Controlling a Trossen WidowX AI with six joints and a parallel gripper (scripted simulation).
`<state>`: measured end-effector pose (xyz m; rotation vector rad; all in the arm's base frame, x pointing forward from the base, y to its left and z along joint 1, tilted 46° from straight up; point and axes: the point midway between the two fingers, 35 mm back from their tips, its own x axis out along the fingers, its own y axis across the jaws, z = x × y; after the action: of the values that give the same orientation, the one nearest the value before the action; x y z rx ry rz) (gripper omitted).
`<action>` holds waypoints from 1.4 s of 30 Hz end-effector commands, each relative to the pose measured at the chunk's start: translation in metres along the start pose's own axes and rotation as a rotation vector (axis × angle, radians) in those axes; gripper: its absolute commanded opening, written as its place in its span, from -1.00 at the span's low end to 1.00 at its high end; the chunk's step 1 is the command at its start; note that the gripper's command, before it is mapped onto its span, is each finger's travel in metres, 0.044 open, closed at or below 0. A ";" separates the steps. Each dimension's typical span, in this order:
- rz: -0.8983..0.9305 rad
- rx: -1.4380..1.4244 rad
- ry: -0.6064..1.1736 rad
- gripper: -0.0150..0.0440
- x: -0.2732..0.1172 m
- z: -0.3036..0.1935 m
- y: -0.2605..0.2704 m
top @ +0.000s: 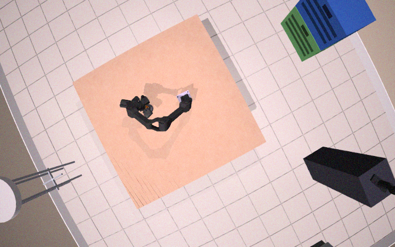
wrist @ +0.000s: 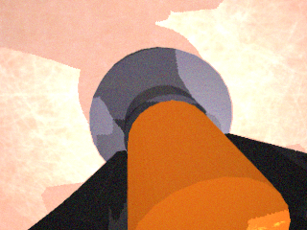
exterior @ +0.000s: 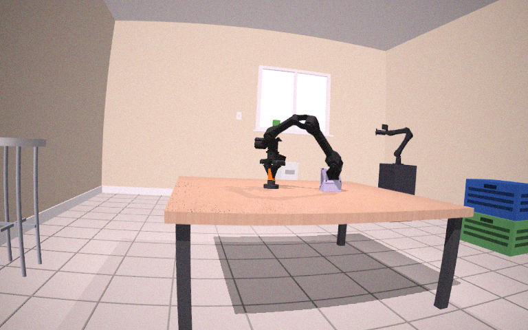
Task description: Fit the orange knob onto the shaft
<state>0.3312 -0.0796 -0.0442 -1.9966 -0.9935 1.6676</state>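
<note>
The orange knob (wrist: 192, 153) (exterior: 271, 174) stands upright between the fingers of my gripper (exterior: 271, 177), which is shut on it. In the top view only a bit of the knob (top: 146, 107) shows past the gripper. The dark round pedestal (exterior: 271, 186) (wrist: 158, 64) stands on the table directly below, its base disc wider than the knob. The knob's lower end is over the raised middle part of the pedestal, at or just above its top; whether they touch I cannot tell. The shaft and the knob's hole are hidden.
The wooden table (top: 186, 151) (exterior: 319, 216) carries the pedestal and the arm's pale lilac base mount (top: 181, 95) (exterior: 330, 186), to the right of the pedestal in the exterior view. Blue and green crates (top: 349, 17) (exterior: 494, 229), a stool and a dark stand with another arm are off the table.
</note>
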 end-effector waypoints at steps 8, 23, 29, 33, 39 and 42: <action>0.000 -0.001 0.000 -0.49 0.003 0.000 0.000; 0.000 -0.001 0.000 0.67 0.003 0.000 0.000; 0.000 -0.001 0.000 1.00 0.003 0.000 0.000; 0.000 -0.001 0.000 1.00 0.003 0.000 0.000; 0.005 -0.007 0.000 1.00 -0.044 -0.001 0.004; 0.004 -0.001 -0.002 1.00 -0.084 0.001 0.002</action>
<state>0.3297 -0.1094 -0.0147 -1.9828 -1.0036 1.6745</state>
